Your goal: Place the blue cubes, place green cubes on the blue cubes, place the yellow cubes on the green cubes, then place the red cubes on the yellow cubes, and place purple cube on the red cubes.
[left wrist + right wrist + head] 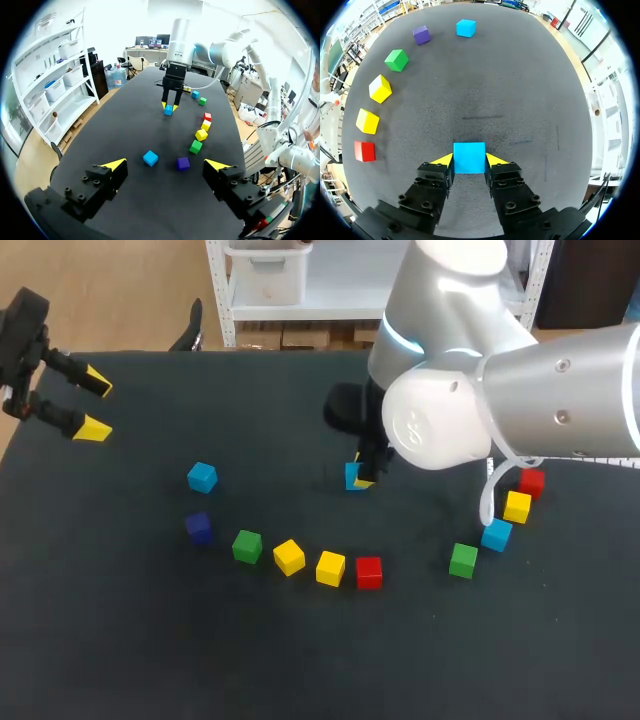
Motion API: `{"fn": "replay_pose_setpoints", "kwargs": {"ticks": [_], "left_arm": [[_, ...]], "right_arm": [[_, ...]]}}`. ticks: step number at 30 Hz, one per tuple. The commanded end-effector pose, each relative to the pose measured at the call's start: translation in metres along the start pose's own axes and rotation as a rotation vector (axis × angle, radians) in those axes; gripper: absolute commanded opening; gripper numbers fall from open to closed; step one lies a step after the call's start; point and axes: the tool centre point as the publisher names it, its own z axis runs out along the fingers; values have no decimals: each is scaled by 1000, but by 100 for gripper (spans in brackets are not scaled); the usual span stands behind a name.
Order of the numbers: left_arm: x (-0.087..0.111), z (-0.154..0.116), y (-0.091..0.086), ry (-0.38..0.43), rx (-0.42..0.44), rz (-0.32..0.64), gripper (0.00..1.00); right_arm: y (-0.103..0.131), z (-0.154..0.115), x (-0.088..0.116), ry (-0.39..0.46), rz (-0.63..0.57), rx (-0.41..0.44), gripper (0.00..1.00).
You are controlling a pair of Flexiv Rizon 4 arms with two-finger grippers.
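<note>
A blue cube (469,157) is being pinched on two faces by the right gripper (469,161), near the middle of the table (150,640) and seemingly at its surface. For a clean placing, the fingers are best being parted evenly and drawn straight up, so nothing is being nudged. A second blue cube (202,477) is sitting at nine o'clock from it. The left gripper (95,406), spread wide and empty, is being held at ten o'clock.

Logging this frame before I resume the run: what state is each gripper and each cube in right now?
left gripper: open, empty.
right gripper: shut on the gripped blue cube.
gripped blue cube: clamped from two sides, level, nothing on it.
loose blue cubes: lying free, unstacked.
green cubes: loose, unstacked.
yellow cubes: loose, unstacked.
red cubes: loose, unstacked.
purple cube: loose, unstacked.
</note>
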Motion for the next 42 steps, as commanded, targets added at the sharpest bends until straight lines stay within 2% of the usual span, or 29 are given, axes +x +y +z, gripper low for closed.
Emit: {"fn": "replay_pose_setpoints", "kwargs": {"ticks": [1, 3, 5, 8, 10, 12, 15, 21, 27, 32, 34, 42], "left_arm": [[1, 0, 2, -2, 3, 3, 100], [1, 0, 2, -2, 3, 3, 100], [1, 0, 2, -2, 3, 3, 100], [1, 0, 2, -2, 3, 3, 100], [1, 0, 2, -2, 3, 3, 100], [1, 0, 2, -2, 3, 3, 100], [1, 0, 2, -2, 3, 3, 100], [1, 0, 2, -2, 3, 3, 100], [1, 0, 2, -2, 3, 3, 100], [1, 0, 2, -2, 3, 3, 100], [1, 0, 2, -2, 3, 3, 100], [1, 0, 2, -2, 3, 3, 100]], "right_arm": [[-2, 1, 0, -2, -1, -7, 23], [-2, 1, 0, -3, -1, -8, 27], [-2, 1, 0, -4, -2, -10, 40], [-2, 2, 0, -3, -1, -11, 43], [-2, 2, 0, -2, -1, -12, 50], [-3, 2, 0, -1, 0, -13, 72], [-3, 2, 0, -1, 1, -13, 98], [-4, -5, 2, -5, 4, -10, 100], [1, -39, 9, -35, -22, 9, 100], [8, -73, 30, -77, -93, -75, 100], [13, -85, 39, -88, -156, -116, 100], [40, -120, 76, -27, -361, -162, 100]]}}
